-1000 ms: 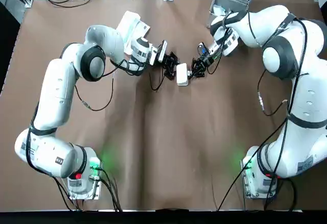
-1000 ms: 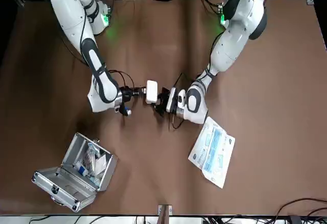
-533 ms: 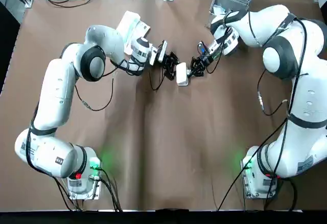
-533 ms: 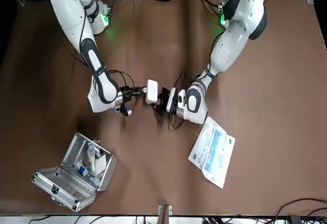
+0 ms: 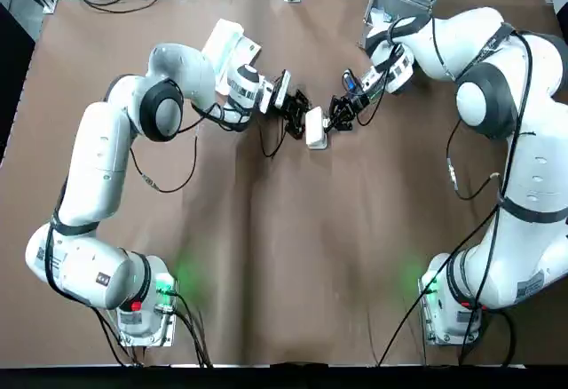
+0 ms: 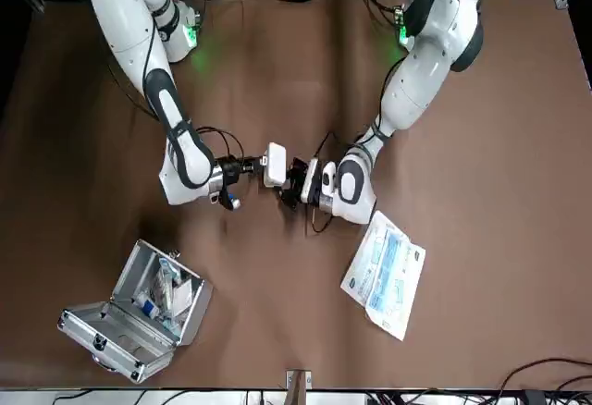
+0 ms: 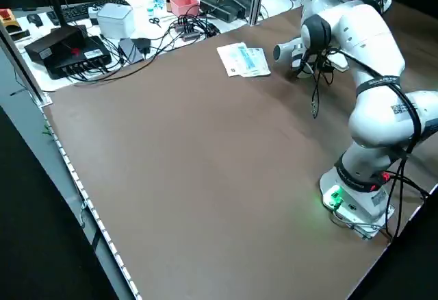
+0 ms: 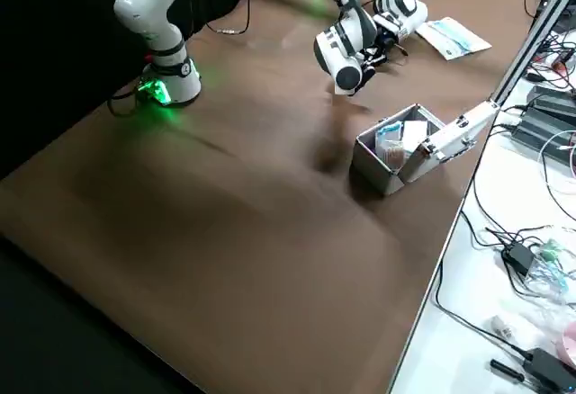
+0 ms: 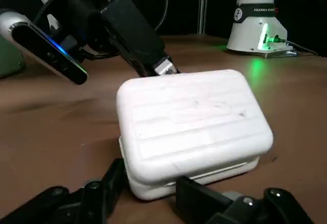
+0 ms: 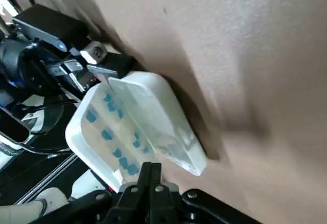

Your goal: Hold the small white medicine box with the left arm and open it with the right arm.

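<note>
small white box [image 5: 315, 128] is being held up above the brown desk [image 5: 293, 256], upper centre of the top view. the left jaws are pinching it from the frame's left. the right jaws, pressed almost together, are nipping its rim from the frame's right.

Materials: small white medicine box [image 9: 191, 132], smooth matt plastic with shallow moulded ribs; surface [image 5: 293, 256], matt brown cloth-like covering, faintly creased; open case [image 6: 102, 331], bright ridged metal; arm shells [image 5: 98, 167], glossy white plastic; packet [image 6: 384, 276], shiny printed film.
</note>
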### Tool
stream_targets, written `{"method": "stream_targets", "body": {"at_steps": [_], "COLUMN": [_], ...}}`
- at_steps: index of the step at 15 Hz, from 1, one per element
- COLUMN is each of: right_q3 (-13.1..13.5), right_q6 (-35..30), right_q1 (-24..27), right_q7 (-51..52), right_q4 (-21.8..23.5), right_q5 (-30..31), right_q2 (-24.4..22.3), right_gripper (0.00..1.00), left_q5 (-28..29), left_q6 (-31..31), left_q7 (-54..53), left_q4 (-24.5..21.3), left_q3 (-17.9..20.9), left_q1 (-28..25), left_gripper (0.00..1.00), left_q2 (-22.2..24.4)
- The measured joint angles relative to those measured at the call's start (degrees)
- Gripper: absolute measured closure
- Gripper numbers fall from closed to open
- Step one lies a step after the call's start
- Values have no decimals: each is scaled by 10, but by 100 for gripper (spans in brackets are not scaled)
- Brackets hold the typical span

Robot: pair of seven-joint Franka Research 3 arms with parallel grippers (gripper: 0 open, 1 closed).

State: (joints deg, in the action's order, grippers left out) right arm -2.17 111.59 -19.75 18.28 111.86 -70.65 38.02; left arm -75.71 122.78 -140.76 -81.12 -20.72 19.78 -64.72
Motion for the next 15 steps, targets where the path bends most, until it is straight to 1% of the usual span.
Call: {"method": "stream_targets", "body": {"at_steps": [6, 15], "right_q3": [-1, -5], "right_q6": [-20, -21], "right_q1": [0, -8], "right_q7": [-12, -15], "right_q4": [-11, -15], "right_q5": [-2, -25], "right_q2": [0, 0], "right_gripper": [99, 99], "left_q5": [0, 0], "left_q6": [0, 0], "left_q7": [0, 0], "left_q4": [0, 0], "left_q3": [0, 0], "left_q1": [0, 0], "left_gripper": [47, 47], "left_q2": [0, 0]}}
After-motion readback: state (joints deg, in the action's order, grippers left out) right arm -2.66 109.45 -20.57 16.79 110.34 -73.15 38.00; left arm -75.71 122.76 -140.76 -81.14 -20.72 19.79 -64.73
